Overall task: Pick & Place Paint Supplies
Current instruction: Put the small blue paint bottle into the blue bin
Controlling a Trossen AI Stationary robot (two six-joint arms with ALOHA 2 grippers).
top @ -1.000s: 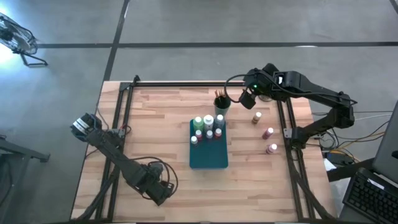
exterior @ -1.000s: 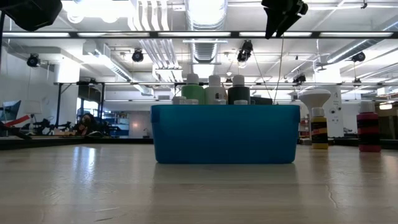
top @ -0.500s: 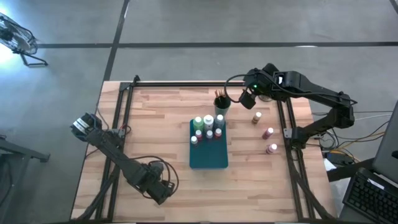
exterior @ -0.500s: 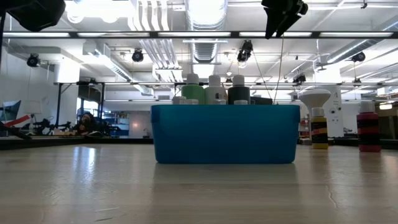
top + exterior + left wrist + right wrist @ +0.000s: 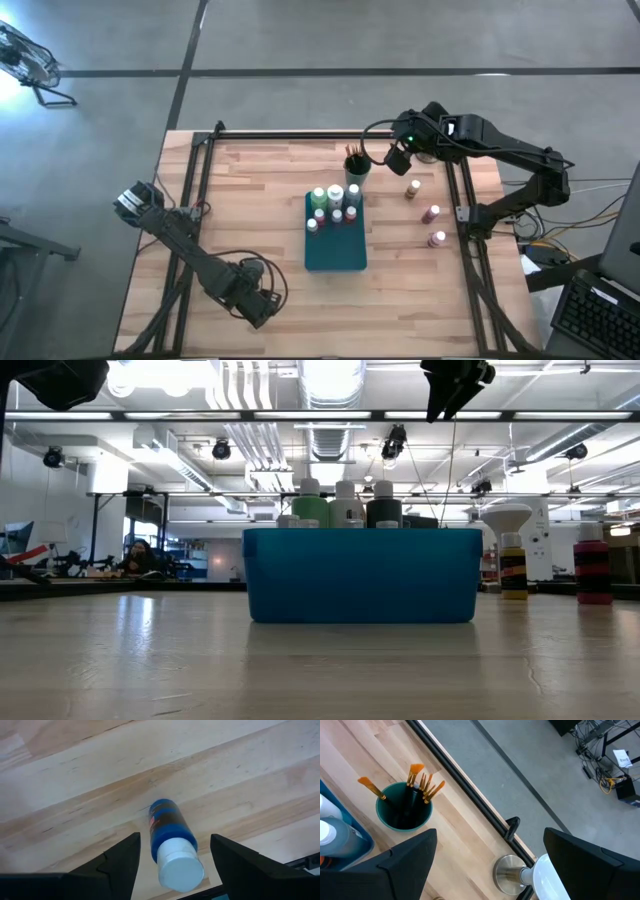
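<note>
A blue paint bottle (image 5: 170, 827) with a white cap stands upright on the wood near the table's near-left. My left gripper (image 5: 175, 840) points down over it, open, one finger on either side with a gap to each. In the high view this gripper (image 5: 256, 305) hides the bottle. My right gripper (image 5: 398, 158) hangs open and empty above the far right, beside a teal cup of brushes (image 5: 404, 810). Several white-capped bottles stand in the far end of the teal tray (image 5: 335, 255). Three more bottles (image 5: 431, 213) stand on the table to its right.
A white-domed object on a metal stand (image 5: 520, 872) sits at the far right edge by the black frame rail (image 5: 330, 135). The low view shows the tray's wall (image 5: 362, 574) with bottle tops above it. Bare wood lies left of the tray.
</note>
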